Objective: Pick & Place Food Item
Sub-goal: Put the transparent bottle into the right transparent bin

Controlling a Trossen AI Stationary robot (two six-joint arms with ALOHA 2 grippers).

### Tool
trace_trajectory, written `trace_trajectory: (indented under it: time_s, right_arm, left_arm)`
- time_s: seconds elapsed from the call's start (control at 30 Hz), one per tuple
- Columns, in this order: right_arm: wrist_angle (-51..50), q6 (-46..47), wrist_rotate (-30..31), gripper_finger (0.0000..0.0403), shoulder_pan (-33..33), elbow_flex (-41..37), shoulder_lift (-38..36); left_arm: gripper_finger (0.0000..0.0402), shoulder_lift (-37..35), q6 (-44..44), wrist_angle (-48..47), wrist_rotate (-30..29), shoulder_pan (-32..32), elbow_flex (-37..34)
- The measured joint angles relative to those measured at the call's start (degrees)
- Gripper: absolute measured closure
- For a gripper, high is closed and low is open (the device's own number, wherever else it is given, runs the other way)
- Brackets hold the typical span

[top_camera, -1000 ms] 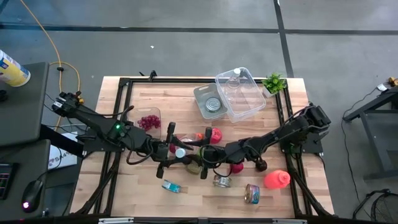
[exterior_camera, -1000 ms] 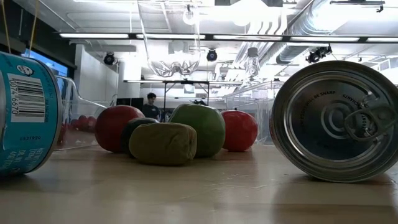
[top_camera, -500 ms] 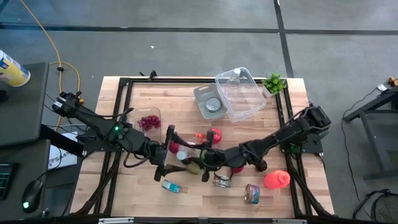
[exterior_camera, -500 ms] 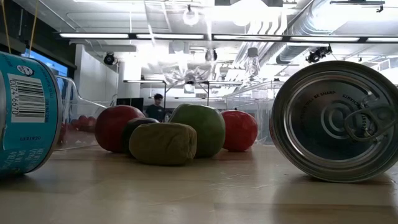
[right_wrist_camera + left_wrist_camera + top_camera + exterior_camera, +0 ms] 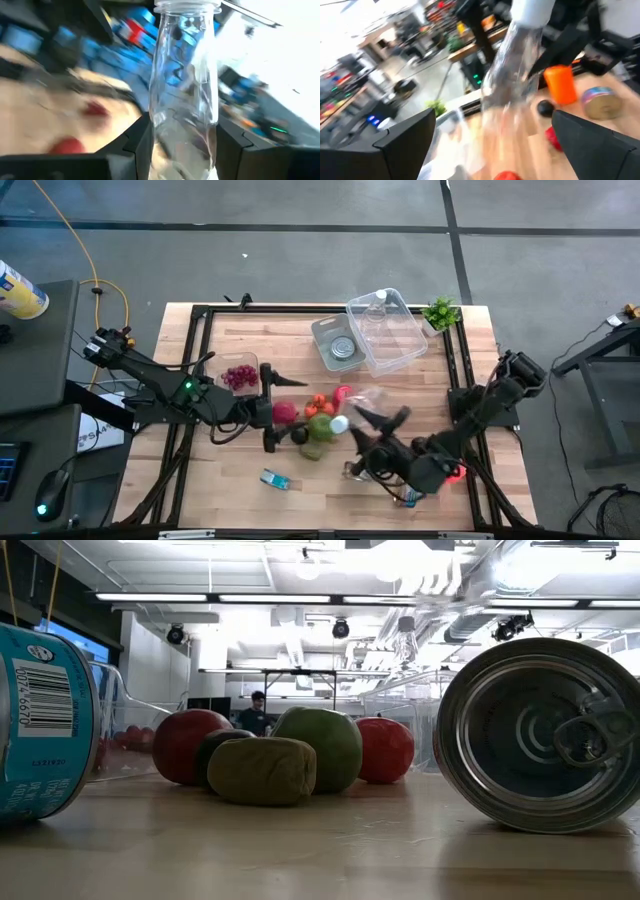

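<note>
Grapes (image 5: 238, 376) sit in a clear cup at the far left of the wooden counter (image 5: 300, 495), just left of the left end effector (image 5: 270, 409). That end effector has its two dark fingers (image 5: 395, 145) spread wide with nothing between them, pointing toward the food cluster that serves as the landmark here: a dark red round item (image 5: 285, 412), a green ball (image 5: 320, 427), a small tomato-red piece (image 5: 317, 402) and a brownish lump (image 5: 312, 449), all touching or nearly so. Near the front edge, left of the cluster, lies a teal can (image 5: 275, 479). Just right of the cluster the right end effector (image 5: 375, 420) is closed around a clear plastic bottle (image 5: 185, 85) with a white cap, its fingers (image 5: 132, 150) pressing both sides of the bottle's body; the bottle is lifted off the counter and tilted toward the cluster. Behind the cluster stands a clear bin (image 5: 385, 330) beside a grey tray holding a can (image 5: 343, 348), with a small green plant (image 5: 440, 312) at the far right corner. An orange-red item (image 5: 455, 471) shows partly behind the right arm
</note>
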Motion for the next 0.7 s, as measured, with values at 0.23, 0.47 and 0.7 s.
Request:
trace_trajectory:
  time_s: [0.23, 0.47, 0.7]
  right_arm:
    - [-14.8, 6.9, 5.1, 0.0266, 0.7, -0.1, -6.1]
    - [-64.9, 56.0, 5.0, 0.0266, -2.7, -0.1, -17.4]
    - [-99.8, 97.7, 5.1, 0.0266, -11.4, -0.1, -20.8]
  left_arm:
    - [0.0011, 0.0, -1.9, -4.1, -1.8, 0.0, 0.0]
    - [0.0011, -0.7, -4.6, -8.9, -1.9, 0.0, 0.0]
    - [0.0011, -2.5, -6.7, -10.7, -1.5, 0.6, 0.0]
